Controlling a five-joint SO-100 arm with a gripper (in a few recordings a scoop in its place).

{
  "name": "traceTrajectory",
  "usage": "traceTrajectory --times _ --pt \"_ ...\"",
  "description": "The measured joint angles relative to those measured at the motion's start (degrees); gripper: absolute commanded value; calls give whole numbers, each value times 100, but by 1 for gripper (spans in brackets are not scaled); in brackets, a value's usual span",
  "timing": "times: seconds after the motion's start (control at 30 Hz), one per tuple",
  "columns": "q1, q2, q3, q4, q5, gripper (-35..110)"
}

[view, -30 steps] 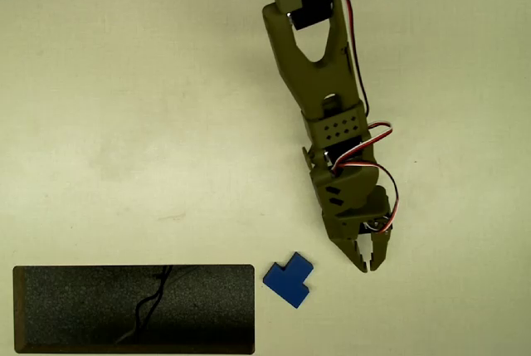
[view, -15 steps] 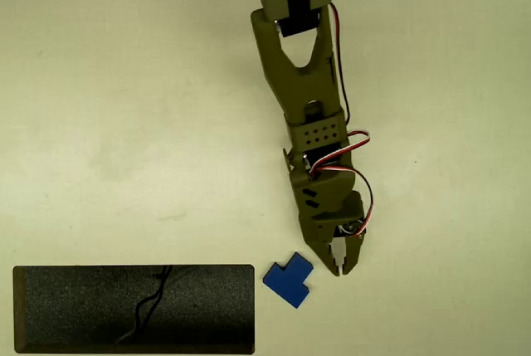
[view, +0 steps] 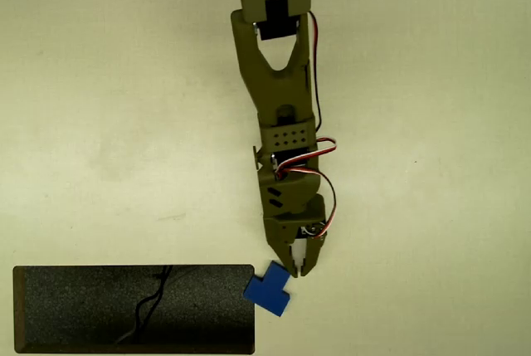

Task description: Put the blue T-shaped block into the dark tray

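The arm has swung left across the tabletop over the last second, and the gripper point(view: 295, 270) now sits at the upper right corner of the block point(view: 266, 289). The block has shifted left and turned compared with half a second ago. It now lies near the tabletop's bottom edge, touching or just beside the right end of the tray point(view: 83, 306). This indicates a push along the surface, not a lift.

The jaws appear nearly closed, with only a narrow gap between the tips. Nothing is held between them. From overhead it is not certain whether the tips touch the block or stand just above it.

The block is still outside the tray, on the tabletop. A continued sideways push is likely to slide the block over the edge into the tray; no grasp and lift seems required.

Count: one arm, one gripper, one block, one tray. A thin dark wire point(view: 151, 298) lies on the tray floor.
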Motion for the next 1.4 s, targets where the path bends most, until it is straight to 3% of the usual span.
traceTrajectory --times 1.1,1.4 --pt "861 -404 -316 -237 -264 0" --pt "958 -1767 -2039 -1002 -352 0"
